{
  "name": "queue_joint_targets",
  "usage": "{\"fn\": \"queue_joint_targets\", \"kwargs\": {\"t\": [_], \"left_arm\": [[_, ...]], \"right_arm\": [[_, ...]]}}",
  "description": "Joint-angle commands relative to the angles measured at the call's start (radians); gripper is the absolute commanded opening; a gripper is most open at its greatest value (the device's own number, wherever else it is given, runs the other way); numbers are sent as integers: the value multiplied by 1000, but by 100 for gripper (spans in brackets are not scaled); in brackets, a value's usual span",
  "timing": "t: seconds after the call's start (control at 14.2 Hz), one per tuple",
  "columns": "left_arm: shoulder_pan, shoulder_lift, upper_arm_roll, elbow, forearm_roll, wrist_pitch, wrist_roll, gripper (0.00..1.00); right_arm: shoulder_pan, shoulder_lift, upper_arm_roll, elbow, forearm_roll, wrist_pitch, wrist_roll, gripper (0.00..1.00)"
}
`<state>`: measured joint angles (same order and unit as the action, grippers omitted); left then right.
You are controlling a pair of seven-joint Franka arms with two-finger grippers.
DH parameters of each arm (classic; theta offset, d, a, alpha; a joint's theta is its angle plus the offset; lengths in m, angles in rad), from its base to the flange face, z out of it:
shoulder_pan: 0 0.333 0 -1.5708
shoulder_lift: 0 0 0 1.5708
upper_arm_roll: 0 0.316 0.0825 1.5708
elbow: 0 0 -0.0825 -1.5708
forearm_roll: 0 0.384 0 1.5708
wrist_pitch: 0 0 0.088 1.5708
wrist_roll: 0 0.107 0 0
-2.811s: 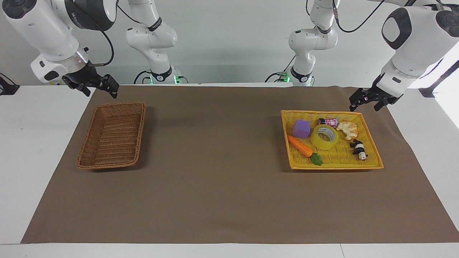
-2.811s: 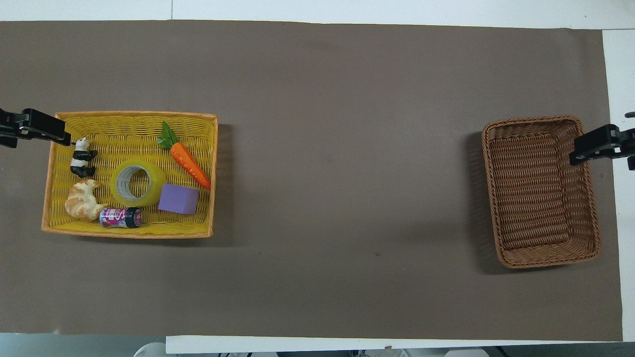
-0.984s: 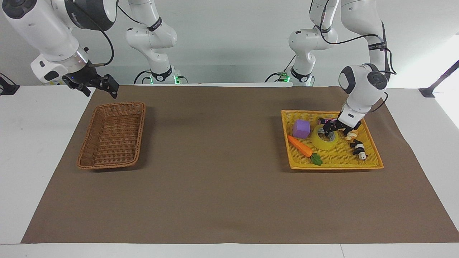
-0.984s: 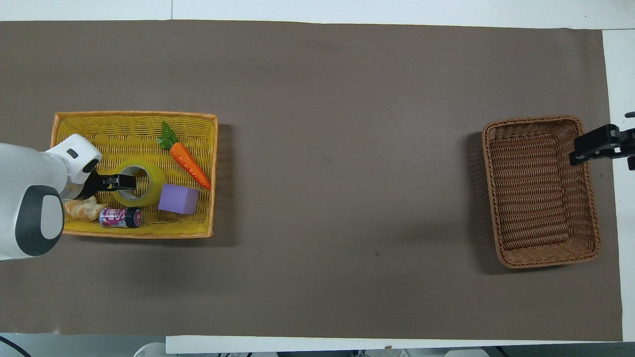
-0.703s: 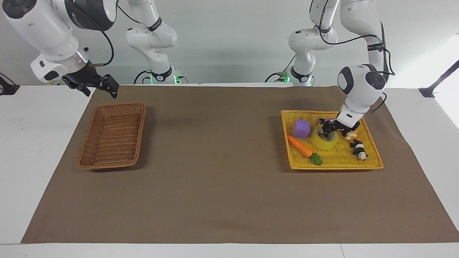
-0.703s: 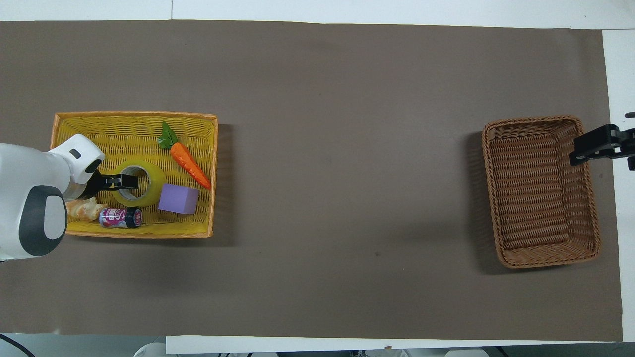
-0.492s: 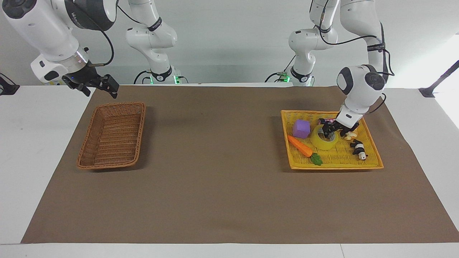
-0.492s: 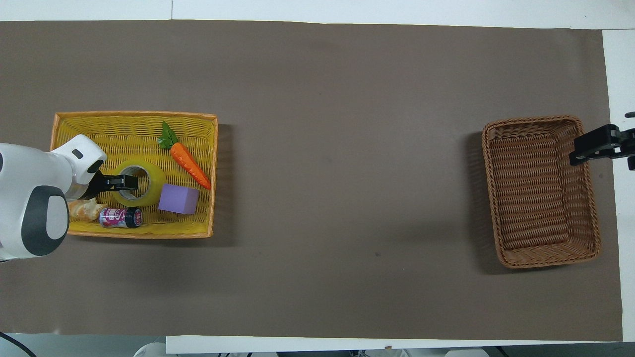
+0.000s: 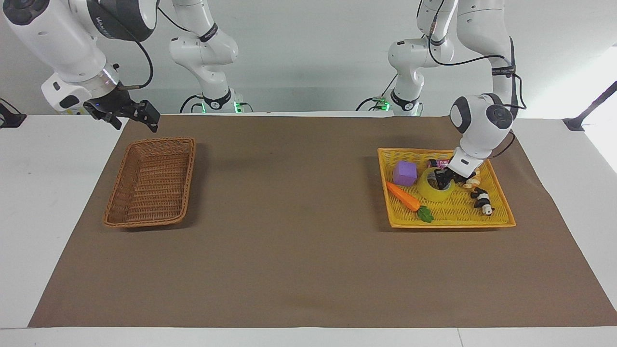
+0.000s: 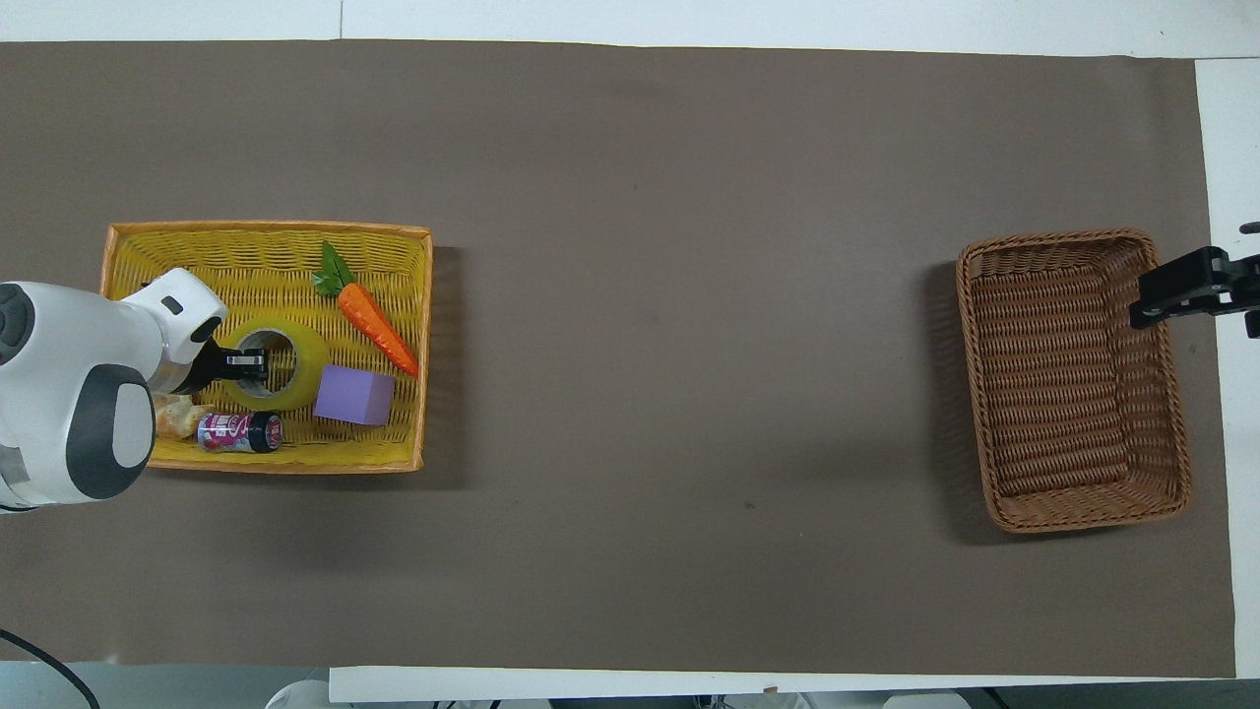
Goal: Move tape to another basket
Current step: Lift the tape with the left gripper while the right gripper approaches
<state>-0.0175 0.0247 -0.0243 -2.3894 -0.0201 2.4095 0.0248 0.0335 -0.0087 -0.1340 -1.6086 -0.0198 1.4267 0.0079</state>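
Note:
The tape (image 9: 433, 193), a yellow roll with a white core, lies flat in the bright yellow tray (image 9: 450, 223) at the left arm's end of the table. It also shows in the overhead view (image 10: 307, 366). My left gripper (image 9: 444, 181) is down at the roll's upper edge and reaches into its core (image 10: 252, 362). The brown wicker basket (image 9: 152, 180) stands empty at the right arm's end (image 10: 1073, 379). My right gripper (image 9: 130, 118) is open and waits above that basket's outer corner (image 10: 1181, 288).
The yellow tray (image 10: 266, 228) also holds a purple block (image 10: 354, 394), a carrot (image 10: 374, 320), a small can (image 10: 239, 432), a croissant (image 10: 177, 418) and a toy panda (image 9: 482, 200). A brown cloth (image 9: 289, 250) covers the table between the baskets.
My left arm swung in from outside the tray, came down onto the tape and edged further into its core. The tape stays in the tray. The right arm has not moved.

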Motion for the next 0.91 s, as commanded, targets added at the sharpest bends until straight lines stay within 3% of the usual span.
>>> {"fn": "queue_joint_targets", "kwargs": {"t": [0.0,0.21,0.35,0.49,0.7,0.84], "left_arm": [[-10,21,0,105,6,-106,9,0],[-22,58,-2,345,-6,-333,9,0],[-65,79,-2,439,-91,-397,-11,0],[-158,81,1,444,-205,-345,-107,0],[-309,84,-2,444,-228,-248,-282,0],[-379,84,0,440,-329,-169,-304,0]], "right_arm": [[-1,-24,2,-25,0,0,-20,100],[-1,-24,2,-25,0,0,-20,100],[-1,-24,2,-25,0,0,-20,100],[-1,-24,2,-25,0,0,-20,100],[-1,-24,2,-25,0,0,-20,100],[-1,-24,2,-25,0,0,-20,100]]}}
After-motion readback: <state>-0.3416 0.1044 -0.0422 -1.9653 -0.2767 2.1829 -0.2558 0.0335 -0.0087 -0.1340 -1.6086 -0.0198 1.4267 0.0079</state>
